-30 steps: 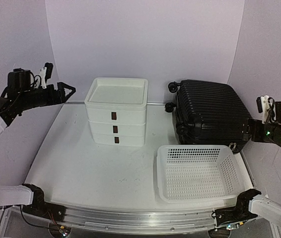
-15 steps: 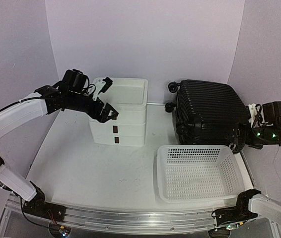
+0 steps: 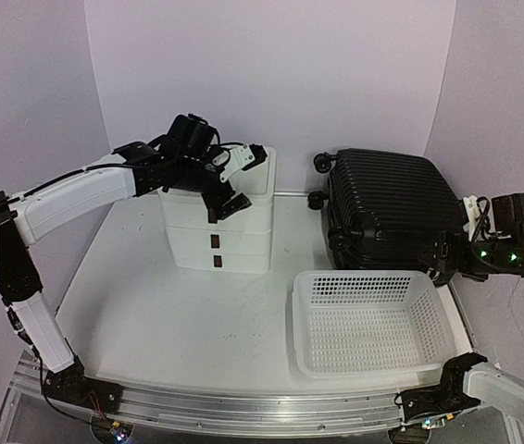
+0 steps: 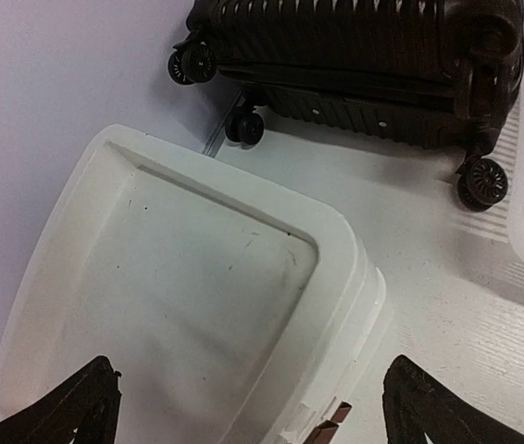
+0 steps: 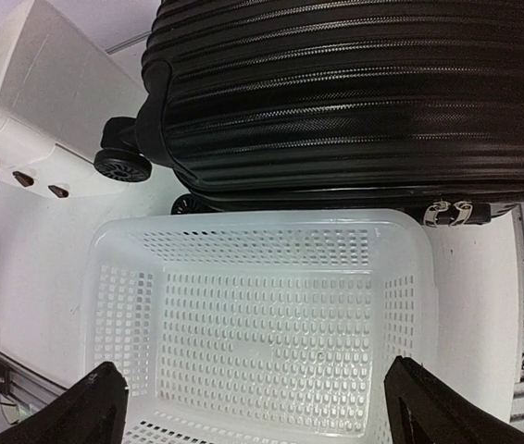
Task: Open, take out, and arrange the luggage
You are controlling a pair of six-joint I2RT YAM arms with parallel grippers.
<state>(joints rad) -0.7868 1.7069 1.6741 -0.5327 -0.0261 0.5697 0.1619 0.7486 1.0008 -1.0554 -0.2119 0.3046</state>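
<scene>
Left gripper [image 3: 241, 182], jaws apart over the white three-drawer plastic box [image 3: 216, 236], may clip it reaching the ribbed black hard-shell suitcase [image 3: 392, 208] (right gripper [image 5: 262, 416] also agape).

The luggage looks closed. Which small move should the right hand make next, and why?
Probably ease the open right hand toward the silver zipper pulls at the near right corner of the luggage. It lies shut, and that hand hangs over the basket, nearest them.
</scene>
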